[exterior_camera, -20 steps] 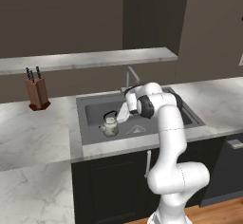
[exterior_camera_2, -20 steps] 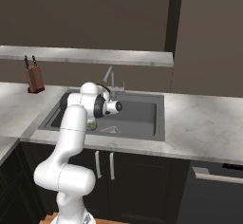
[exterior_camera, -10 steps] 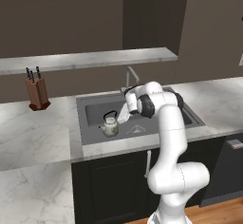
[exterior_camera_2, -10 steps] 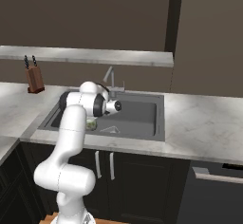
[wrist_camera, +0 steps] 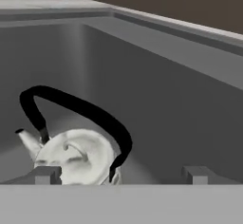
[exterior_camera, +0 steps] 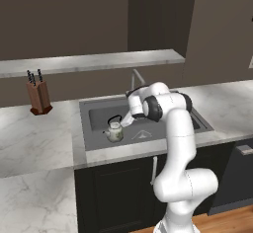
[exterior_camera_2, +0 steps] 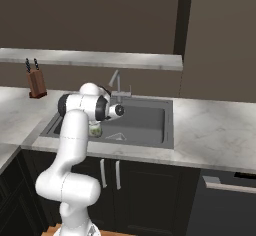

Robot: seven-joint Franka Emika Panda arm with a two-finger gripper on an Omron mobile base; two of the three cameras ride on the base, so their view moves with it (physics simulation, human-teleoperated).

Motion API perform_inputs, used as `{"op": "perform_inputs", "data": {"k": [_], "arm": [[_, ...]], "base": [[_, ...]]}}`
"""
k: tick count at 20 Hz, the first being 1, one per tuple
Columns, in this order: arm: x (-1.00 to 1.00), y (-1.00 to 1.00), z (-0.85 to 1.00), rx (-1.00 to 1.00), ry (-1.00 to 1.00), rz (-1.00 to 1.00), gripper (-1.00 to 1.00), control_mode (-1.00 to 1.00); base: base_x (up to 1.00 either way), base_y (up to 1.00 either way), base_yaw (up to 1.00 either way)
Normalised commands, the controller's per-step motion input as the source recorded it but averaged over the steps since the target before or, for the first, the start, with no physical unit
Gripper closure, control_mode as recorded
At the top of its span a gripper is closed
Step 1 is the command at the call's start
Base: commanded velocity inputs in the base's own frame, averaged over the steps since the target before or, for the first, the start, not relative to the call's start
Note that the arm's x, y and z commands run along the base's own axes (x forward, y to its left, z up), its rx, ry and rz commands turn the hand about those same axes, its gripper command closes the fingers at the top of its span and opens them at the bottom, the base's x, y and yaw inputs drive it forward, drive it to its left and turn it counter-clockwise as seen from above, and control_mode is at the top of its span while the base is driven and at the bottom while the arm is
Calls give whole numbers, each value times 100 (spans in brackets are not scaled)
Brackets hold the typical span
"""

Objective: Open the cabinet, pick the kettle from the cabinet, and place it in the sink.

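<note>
You see the small white rounded kettle (exterior_camera: 115, 132) with its thin black arched handle standing upright on the floor of the grey rectangular recessed sink (exterior_camera: 96, 116), toward the basin's left side, spout pointing left in the left base view. Your claw (wrist_camera: 121, 174) hangs low inside the basin just beside the kettle with its two tips spread wide and gripping nothing. On the white marble bench (exterior_camera: 34, 138) left of the sink, well apart, stands a brown wooden knife block (exterior_camera: 38, 97).
</note>
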Motion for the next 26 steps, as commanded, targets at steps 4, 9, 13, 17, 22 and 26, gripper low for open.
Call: {"op": "perform_inputs", "data": {"k": [4,9,13,17,22,26], "arm": [[-12,0,6,-6,0,-14,-100,-100],[-20,0,3,-7,0,-14,-100,-100],[-18,0,7,-8,0,-12,-100,-100],[-12,-7,18,-6,0,-12,-100,-100],[-14,-6,20,-9,0,-14,-100,-100],[-15,-10,22,-7,0,-16,-100,-100]], "base": [[0,0,0],[0,0,0],[0,0,0],[0,0,0],[0,0,0],[0,0,0]]}}
